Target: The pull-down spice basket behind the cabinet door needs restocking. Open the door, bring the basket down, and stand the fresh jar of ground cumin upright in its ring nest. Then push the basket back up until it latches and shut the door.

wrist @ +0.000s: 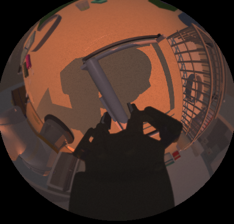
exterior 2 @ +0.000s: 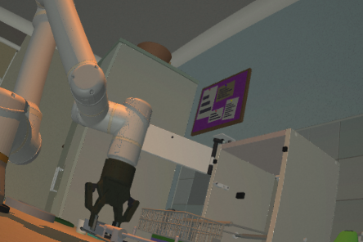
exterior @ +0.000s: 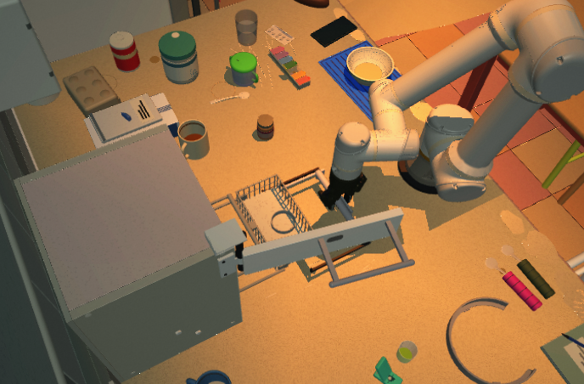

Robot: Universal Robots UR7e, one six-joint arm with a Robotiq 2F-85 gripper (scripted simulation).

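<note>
In front of the grey cabinet (exterior: 120,235) the wire spice basket (exterior: 270,211) sits lowered over the counter. Its ring nest (exterior: 282,222) is empty. The cabinet door (exterior: 315,242) stands swung open beside it. The basket's grey handle bar (wrist: 107,90) runs across the front of the pull-down frame. My gripper (exterior: 335,204) hangs over that bar, open, with the bar between its fingers, and holds nothing. The cumin jar (exterior: 265,127), small and brown with a tan lid, stands upright on the counter behind the basket, apart from it.
A mug (exterior: 194,138) stands by the cabinet's rear corner. Further back are a green-lidded canister (exterior: 178,56), a red can (exterior: 124,51), a green cup (exterior: 243,69) and a bowl (exterior: 369,65) on a blue mat. A curved grey band (exterior: 474,340) lies at the front right.
</note>
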